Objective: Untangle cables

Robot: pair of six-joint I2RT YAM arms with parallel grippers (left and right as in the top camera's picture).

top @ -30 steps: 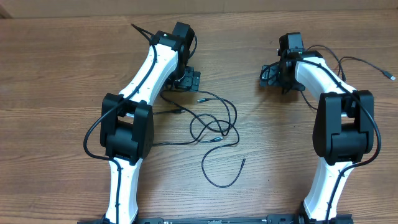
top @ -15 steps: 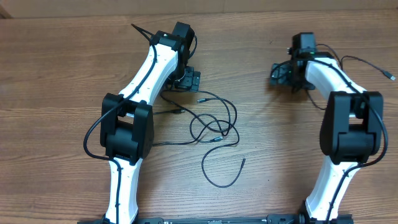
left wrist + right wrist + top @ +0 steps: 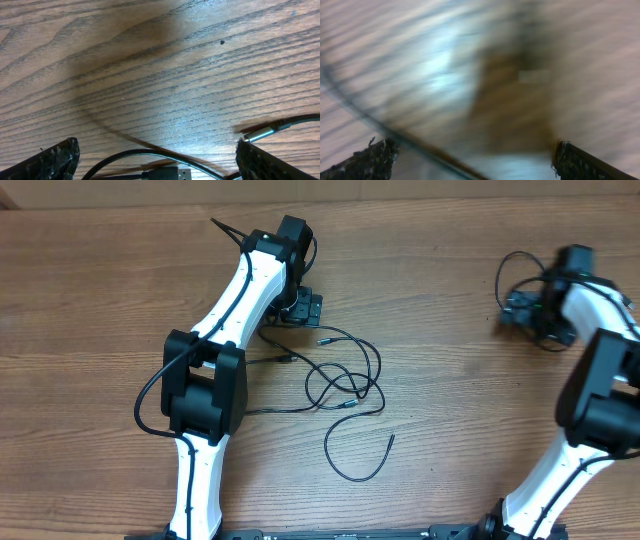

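Most of the cables (image 3: 345,376) lie as thin black loose loops at the table's middle, with small plug ends; one strand curls toward the front (image 3: 352,463). My left gripper (image 3: 305,308) sits low over their far left end, open. In the left wrist view its fingers (image 3: 155,145) straddle a black cable (image 3: 145,152), a USB plug (image 3: 167,174) and a metal jack plug (image 3: 260,133), gripping none. My right gripper (image 3: 525,310) is far to the right, away from those loops. The right wrist view is blurred; its jaws (image 3: 475,145) are open, with a dark line (image 3: 395,132) crossing below.
The wooden table (image 3: 440,410) fills the view. A loose thin black cable loops beside the right wrist, and thicker black arm cables trail from the left wrist. The two arm bases stand at the front edge.
My right arm has swung from the centre-right to the far right edge of the table. The left arm and the cable loops have not moved.
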